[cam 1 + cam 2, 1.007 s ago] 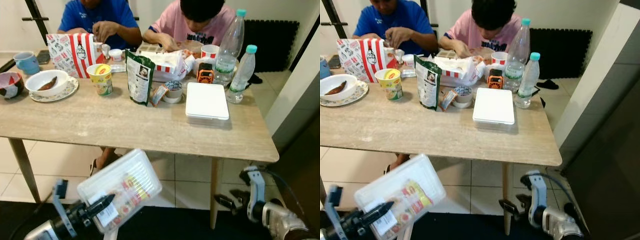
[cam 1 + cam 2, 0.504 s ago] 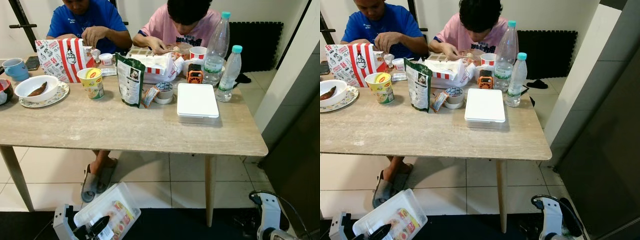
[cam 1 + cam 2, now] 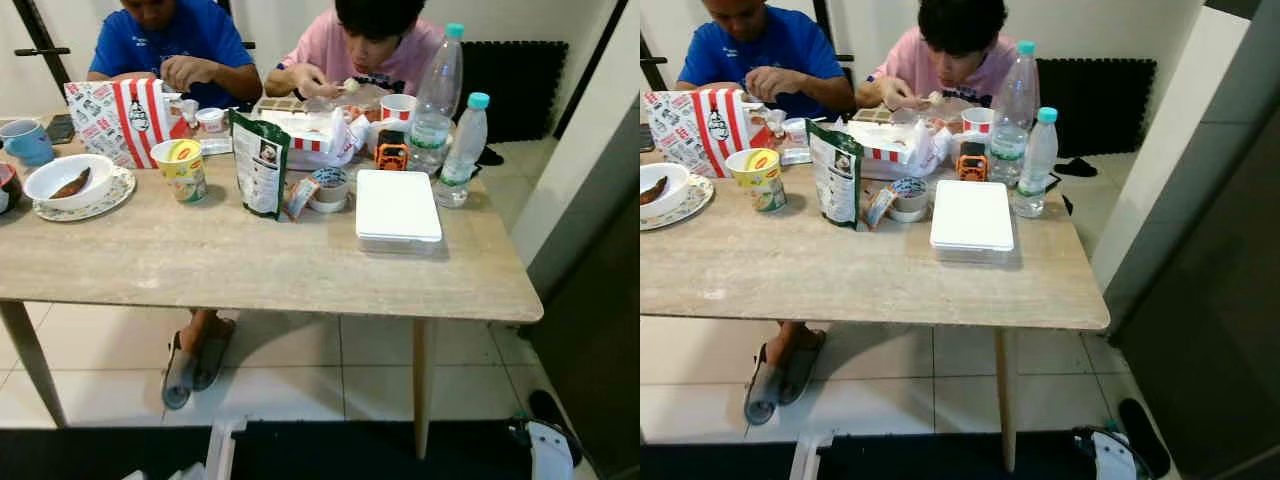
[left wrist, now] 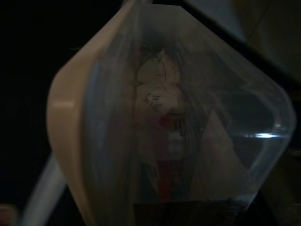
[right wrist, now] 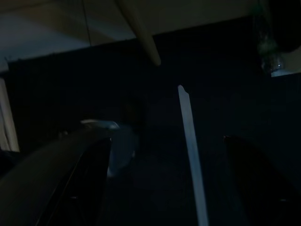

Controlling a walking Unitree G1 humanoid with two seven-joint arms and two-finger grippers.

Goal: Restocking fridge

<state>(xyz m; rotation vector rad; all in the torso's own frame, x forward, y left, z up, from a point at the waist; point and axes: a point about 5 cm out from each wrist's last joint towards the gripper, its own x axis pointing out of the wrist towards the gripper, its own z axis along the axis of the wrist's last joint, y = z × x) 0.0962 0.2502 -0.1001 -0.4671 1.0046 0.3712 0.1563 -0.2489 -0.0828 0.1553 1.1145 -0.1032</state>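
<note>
A clear plastic food container (image 4: 164,122) with a cream rim and red-and-white packets inside sits right in front of my left wrist camera, held by my left gripper. It hangs in the dark below the table's level. A white edge (image 3: 215,452) pokes up at the bottom of the left eye view. My right arm (image 3: 548,448) hangs low at the bottom right. In the dark right wrist view my right gripper (image 5: 169,188) is open, with its black fingers (image 5: 84,179) spread wide and nothing between them.
A wooden table (image 3: 250,270) stands ahead, with two people eating at its far side. On it are a white lidded box (image 3: 398,205), two water bottles (image 3: 440,80), a green pouch (image 3: 259,165) and a noodle cup (image 3: 181,168). A dark tall surface (image 3: 600,300) rises at the right. A table leg (image 3: 424,380) is close.
The left gripper and its container have sunk from the lower left of the eye views to below their bottom edge. The right arm has dropped lower too. The camera has shifted slightly.
</note>
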